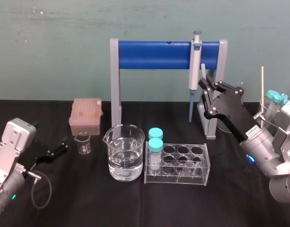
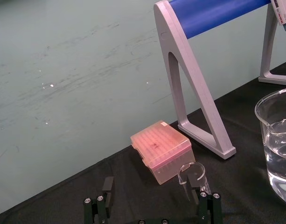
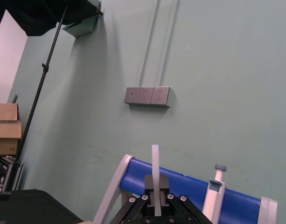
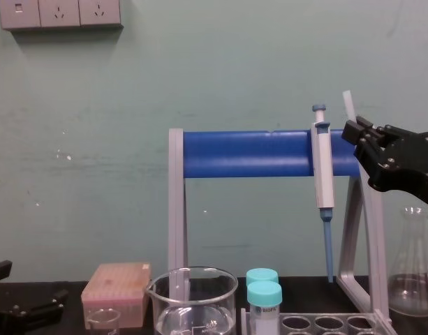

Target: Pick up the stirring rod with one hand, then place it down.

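Glass rod (image 3: 155, 158) clamped near upright in right gripper (image 3: 155, 183), high beside pipette (image 4: 323, 167). Lower slowly, clear of stand (image 4: 255, 153), lay flat on table (image 1: 88, 198) before opening. Left gripper (image 1: 59, 147) parked low at left, jaws apart.

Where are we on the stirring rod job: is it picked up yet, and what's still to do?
Done: the pick-up. The right gripper, up beside the pipette stand's blue bar, is shut on the stirring rod, which stands upright above the table. In hand: holding it aloft. Left: lowering it onto the table and releasing. The left gripper sits open and idle at the table's left.
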